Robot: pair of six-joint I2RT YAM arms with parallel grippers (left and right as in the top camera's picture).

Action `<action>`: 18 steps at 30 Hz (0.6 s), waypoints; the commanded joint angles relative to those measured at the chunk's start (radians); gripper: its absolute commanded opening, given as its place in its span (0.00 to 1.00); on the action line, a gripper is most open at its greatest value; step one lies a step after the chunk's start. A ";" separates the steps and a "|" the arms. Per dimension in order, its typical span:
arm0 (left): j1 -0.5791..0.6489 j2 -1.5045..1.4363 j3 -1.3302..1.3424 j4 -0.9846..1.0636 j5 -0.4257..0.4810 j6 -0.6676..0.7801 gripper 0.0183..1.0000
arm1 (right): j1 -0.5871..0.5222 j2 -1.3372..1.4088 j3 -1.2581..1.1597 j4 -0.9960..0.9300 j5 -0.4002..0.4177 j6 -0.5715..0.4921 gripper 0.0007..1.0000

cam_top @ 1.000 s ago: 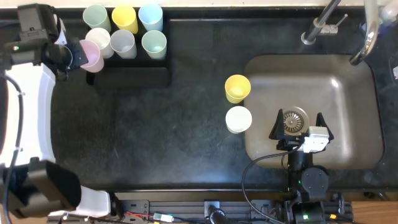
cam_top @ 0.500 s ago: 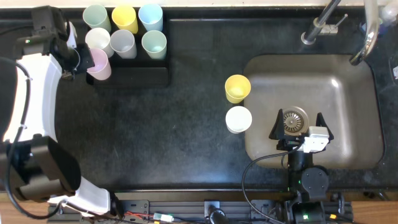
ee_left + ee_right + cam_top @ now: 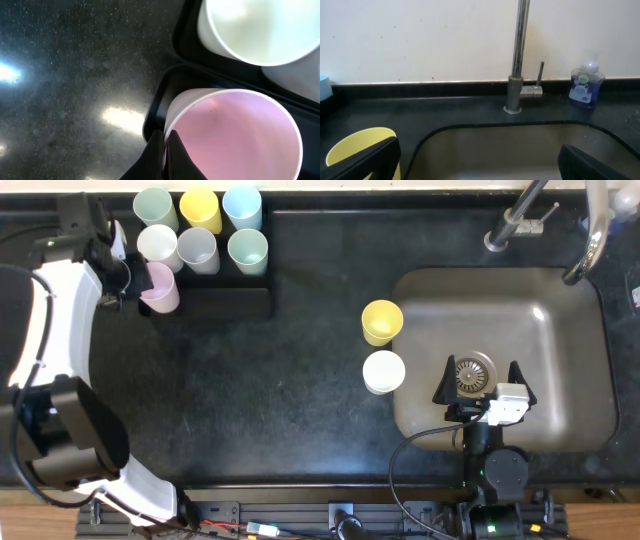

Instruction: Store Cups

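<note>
Left hand (image 3: 122, 275), clenched on the rim of the pink cup (image 3: 160, 286), has brought it from tilted to upright at the black tray's (image 3: 230, 306) near-left corner; release probably remains. The cup is pale pink and empty. Yellow cup (image 3: 382, 320) and white cup (image 3: 384, 371) wait on the tabletop (image 3: 250, 400); right hand (image 3: 483, 382) hangs released over the sink (image 3: 560, 400).

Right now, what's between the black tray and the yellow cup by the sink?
Nothing. In the top view the dark countertop between the black tray and the yellow cup by the sink is bare.
</note>
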 commanded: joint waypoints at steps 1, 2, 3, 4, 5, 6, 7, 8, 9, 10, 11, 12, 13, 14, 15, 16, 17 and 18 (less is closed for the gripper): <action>0.014 0.011 -0.002 0.003 0.014 0.015 0.02 | -0.006 -0.010 -0.013 0.006 0.008 -0.003 1.00; 0.014 0.011 -0.002 0.003 0.018 0.015 0.02 | -0.007 -0.010 -0.013 0.006 0.008 -0.003 1.00; 0.014 0.011 -0.002 0.004 0.022 0.015 0.02 | -0.007 -0.010 -0.013 0.006 0.008 -0.003 1.00; 0.014 0.012 -0.002 0.006 0.026 0.015 0.02 | -0.006 -0.010 -0.013 0.006 0.008 -0.003 1.00; 0.014 0.012 -0.002 0.008 0.029 0.015 0.02 | -0.006 -0.010 -0.013 0.006 0.008 -0.003 1.00; 0.014 0.012 -0.002 0.010 0.032 0.015 0.02 | -0.006 -0.010 -0.013 0.006 0.008 -0.003 1.00; 0.014 0.013 -0.002 0.013 0.034 0.015 0.03 | -0.007 -0.010 -0.013 0.006 0.008 -0.003 1.00; 0.014 0.015 -0.002 0.014 0.035 0.015 0.03 | -0.007 -0.010 -0.013 0.006 0.008 -0.003 1.00; 0.014 0.017 -0.002 0.014 0.035 0.015 0.03 | -0.007 -0.010 -0.013 0.006 0.008 -0.003 1.00; 0.014 0.021 -0.002 0.014 0.035 0.015 0.04 | -0.007 -0.010 -0.013 0.006 0.008 -0.003 1.00; 0.014 0.024 -0.002 0.014 0.036 0.015 0.04 | -0.007 -0.010 -0.013 0.006 0.008 -0.003 1.00; 0.014 0.029 -0.002 0.014 0.035 0.015 0.04 | -0.006 -0.010 -0.013 0.006 0.008 -0.003 1.00; 0.014 0.034 -0.002 0.016 0.035 0.015 0.04 | -0.006 -0.010 -0.013 0.006 0.008 -0.003 1.00; 0.014 0.038 -0.002 0.018 0.035 0.015 0.05 | -0.006 -0.010 -0.013 0.006 0.008 -0.003 1.00; 0.014 0.042 -0.002 0.018 0.035 0.015 0.05 | -0.007 -0.010 -0.013 0.006 0.008 -0.003 1.00; 0.014 0.046 -0.002 0.018 0.035 0.014 0.06 | -0.006 -0.010 -0.013 0.006 0.008 -0.003 1.00; 0.014 0.047 -0.002 0.018 0.035 0.014 0.06 | -0.007 -0.010 -0.013 0.006 0.007 -0.003 1.00; 0.014 0.049 -0.002 0.018 0.034 0.010 0.07 | -0.007 -0.010 -0.013 0.006 0.008 -0.003 1.00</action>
